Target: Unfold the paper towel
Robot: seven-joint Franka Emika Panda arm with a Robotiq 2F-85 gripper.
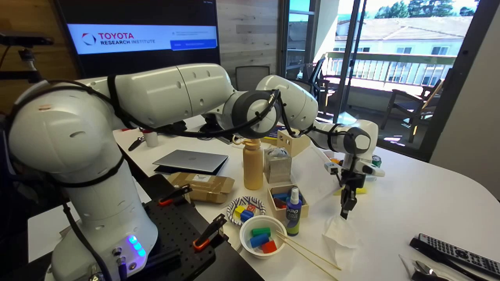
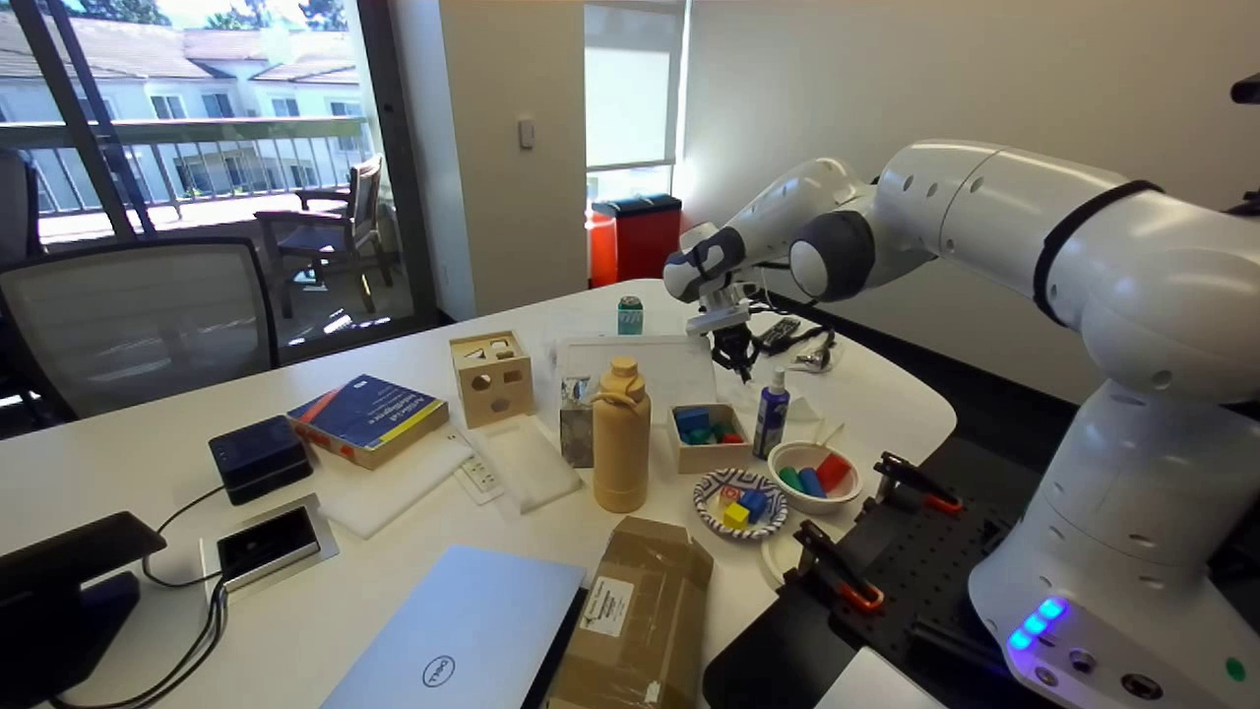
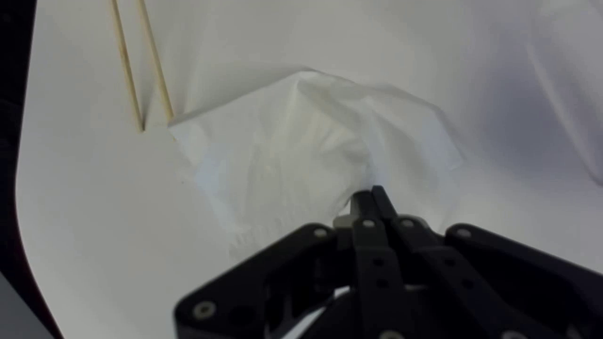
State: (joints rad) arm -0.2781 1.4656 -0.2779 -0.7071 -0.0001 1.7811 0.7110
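Bright daylight fills the glass door (image 1: 349, 58), and beyond it a balcony chair (image 2: 310, 231) sits by a railing (image 2: 276, 128). A wall screen (image 1: 142, 37) reads Toyota Research Institute. The long white worktop (image 1: 410, 210) is busy: a laptop (image 1: 191, 160), a taped cardboard package (image 1: 203, 187) and a tan bottle (image 1: 253, 166) crowd the side well apart from the paper towel (image 3: 282, 165), which lies rumpled between a blue spray bottle (image 1: 292, 214) and a remote control (image 1: 459, 253). Right beside it end two thin wooden sticks (image 3: 155, 59), slanting out of a white bowl (image 1: 247, 248) of coloured blocks (image 1: 259, 240); in the wrist view one reaches the towel's corner. The spray bottle stands upright just beside the bowl, with an open wooden box (image 2: 714, 459) of blocks and a patterned plate (image 2: 709, 497) close by. The end effector (image 3: 371, 190) has its fingers pressed together, pinching a bit of the towel.
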